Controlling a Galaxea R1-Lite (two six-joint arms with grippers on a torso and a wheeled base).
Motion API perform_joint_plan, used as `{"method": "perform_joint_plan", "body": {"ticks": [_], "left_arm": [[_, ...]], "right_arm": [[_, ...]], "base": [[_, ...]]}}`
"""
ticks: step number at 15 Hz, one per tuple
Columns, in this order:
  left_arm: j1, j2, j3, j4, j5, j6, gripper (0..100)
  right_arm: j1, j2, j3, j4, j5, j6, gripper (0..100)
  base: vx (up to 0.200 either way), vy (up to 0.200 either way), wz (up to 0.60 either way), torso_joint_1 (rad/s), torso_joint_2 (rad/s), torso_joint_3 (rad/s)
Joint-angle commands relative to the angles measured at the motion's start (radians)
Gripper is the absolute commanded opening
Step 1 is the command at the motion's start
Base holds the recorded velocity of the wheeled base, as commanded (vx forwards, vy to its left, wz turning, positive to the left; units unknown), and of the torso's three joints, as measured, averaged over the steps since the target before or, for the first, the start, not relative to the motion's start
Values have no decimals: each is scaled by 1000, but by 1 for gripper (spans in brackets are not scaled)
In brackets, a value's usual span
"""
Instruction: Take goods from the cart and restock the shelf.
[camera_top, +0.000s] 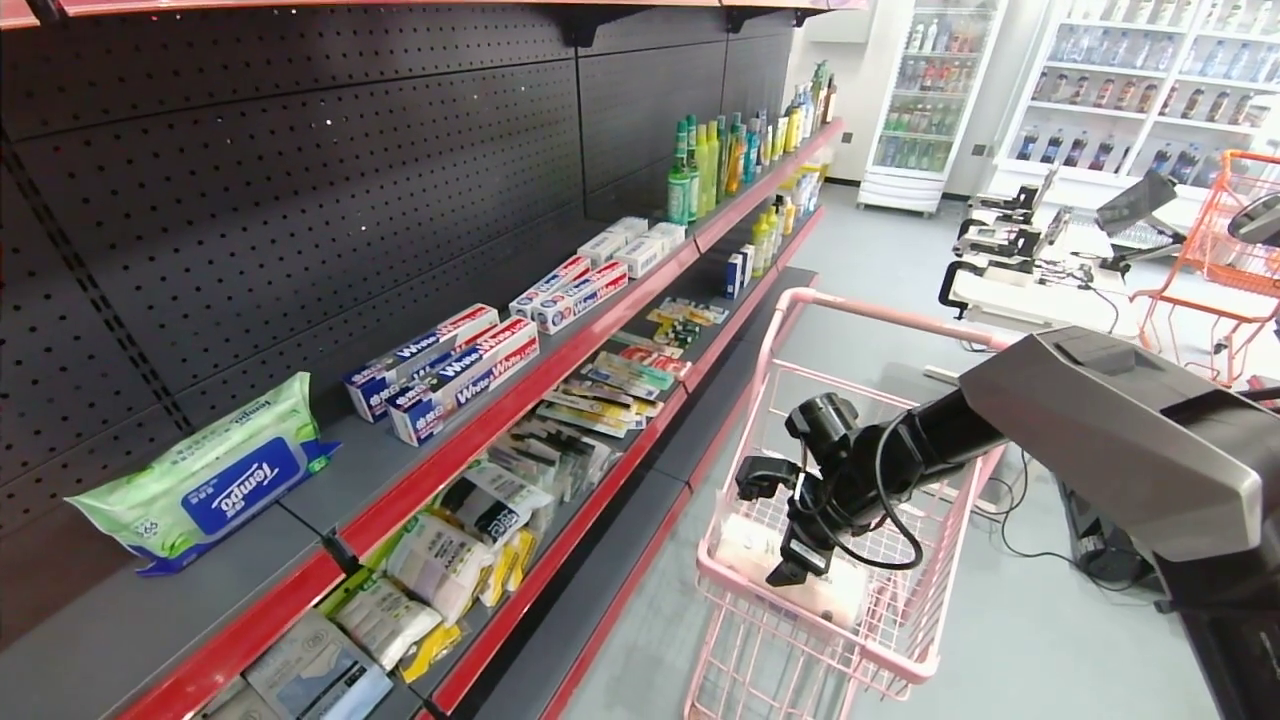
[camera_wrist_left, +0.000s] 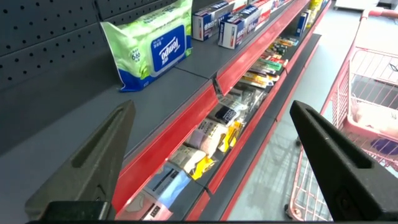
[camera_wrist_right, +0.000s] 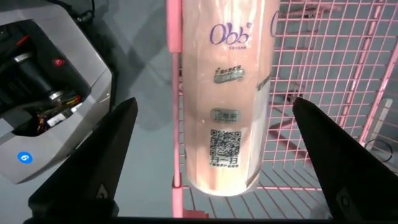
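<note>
A pale pink tissue pack (camera_wrist_right: 224, 93) lies in the pink wire cart (camera_top: 905, 655) against its side rail. My right gripper (camera_wrist_right: 214, 168) hangs open just above the pack, one finger on each side and not touching it. From the head view the right gripper (camera_top: 775, 525) is down inside the cart over the pack (camera_top: 830, 595). My left gripper (camera_wrist_left: 211, 168) is open and holds nothing, near the front of the upper shelf (camera_wrist_left: 74, 130). A green and blue wipes pack (camera_wrist_left: 152, 43) stands on that shelf, also seen from the head as the wipes pack (camera_top: 205, 480).
Toothpaste boxes (camera_top: 465, 375) and bottles (camera_top: 700, 165) line the upper shelf farther along. The lower shelf (camera_top: 590, 490) holds several small packets. The red shelf edge (camera_top: 450, 470) juts toward the aisle. An orange cart (camera_top: 1215, 270) and checkout counters stand across the aisle.
</note>
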Motion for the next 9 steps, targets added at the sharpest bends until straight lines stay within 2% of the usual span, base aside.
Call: {"method": "perform_joint_plan", "body": {"ticks": [1, 9], "left_arm": [[0, 1, 0, -1, 0, 0, 100], [0, 1, 0, -1, 0, 0, 100]], "right_arm": [[-7, 6, -23, -1, 0, -18, 100], [-15, 33, -100, -1, 12, -43, 100]], "base": [[0, 0, 0, -129, 286, 149], [0, 0, 0, -149, 326, 174]]}}
